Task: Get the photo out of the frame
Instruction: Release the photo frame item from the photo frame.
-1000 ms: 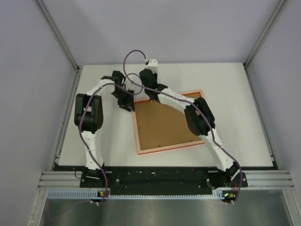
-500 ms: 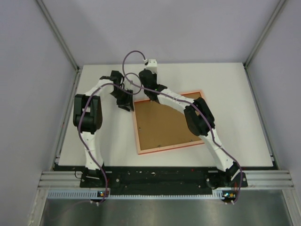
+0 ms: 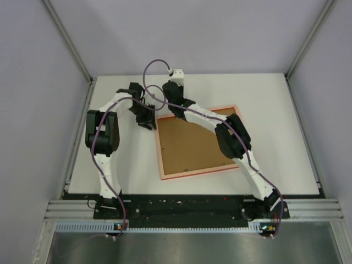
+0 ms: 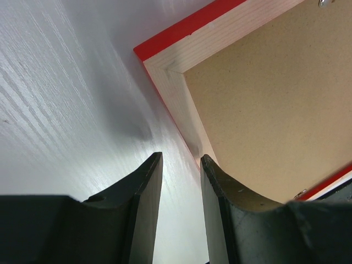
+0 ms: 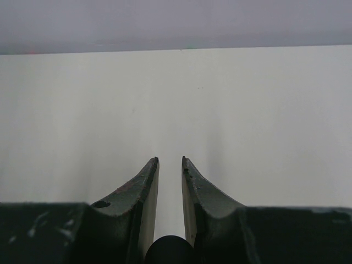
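a thin bright-red rectangle picture frame (image 3: 192,172) lies face down near the middle of the flat white table (image 3: 275,137). it sits a bit turned, not square with the table edge. its back shows a pale pinkish-orange rim all the way around. a plain brown backing board (image 3: 190,146) fills the inside of the rim. the photo cannot be seen; only the board shows.

the left gripper (image 4: 181,157) is low over the table, just beside the frame's far left corner. in the left wrist view its two black fingers (image 4: 144,192) stand a little apart. only white table shows in the gap, so it is holding nothing. the tip of one finger is very near the pale rim, but i cannot tell if it touches. the red outer edge of the frame runs along the corner above the fingers.

the right arm reaches across the frame to its far edge. the right gripper (image 5: 170,160) points away, out over bare table toward the grey back wall (image 5: 176,22). its fingers leave a thin gap, and a round black thing is in it.
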Motion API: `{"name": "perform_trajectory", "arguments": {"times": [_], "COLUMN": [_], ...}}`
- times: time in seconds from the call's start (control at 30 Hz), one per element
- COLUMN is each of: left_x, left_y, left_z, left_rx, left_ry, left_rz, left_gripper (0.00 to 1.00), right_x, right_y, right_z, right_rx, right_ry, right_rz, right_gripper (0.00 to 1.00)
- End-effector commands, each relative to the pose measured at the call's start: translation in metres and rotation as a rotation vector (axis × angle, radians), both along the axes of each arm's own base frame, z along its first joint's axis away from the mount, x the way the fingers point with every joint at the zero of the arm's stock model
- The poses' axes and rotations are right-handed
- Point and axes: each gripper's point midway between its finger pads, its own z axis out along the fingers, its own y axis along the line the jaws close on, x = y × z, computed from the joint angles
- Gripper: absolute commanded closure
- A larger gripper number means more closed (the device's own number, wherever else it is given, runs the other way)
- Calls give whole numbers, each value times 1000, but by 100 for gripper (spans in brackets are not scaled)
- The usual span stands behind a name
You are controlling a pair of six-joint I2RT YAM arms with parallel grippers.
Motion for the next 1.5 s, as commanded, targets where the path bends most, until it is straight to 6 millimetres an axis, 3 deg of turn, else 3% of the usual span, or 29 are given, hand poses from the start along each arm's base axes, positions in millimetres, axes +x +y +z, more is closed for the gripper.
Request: {"name": "perform_trajectory", "arguments": {"times": [0.0,0.4,0.77,0.93,1.07,1.47], "left_x": [7,8,8,15,20,26], "left_y": [-1,0,-2,-2,-3,-9], "left_z": [25,26,24,39,46,23], "left_rx": [-33,-29,-35,-42,-41,41], "left_ry": [-68,-74,-66,-98,-107,-77], "left_rz": [9,13,17,16,15,28], "left_gripper": [60,60,57,43,42,42], "right_x": [-5,-5,-16,-20,-21,-13], "right_y": [1,-6,13,25,25,22], "right_z": [15,19,32,46,50,51], "right_rx": [-9,-23,-4,53,63,81], "right_ry": [-34,-52,-52,-11,-6,-8], "right_rz": [-21,-54,6,53,53,48], "right_gripper": [100,100,100,100,100,100]}}
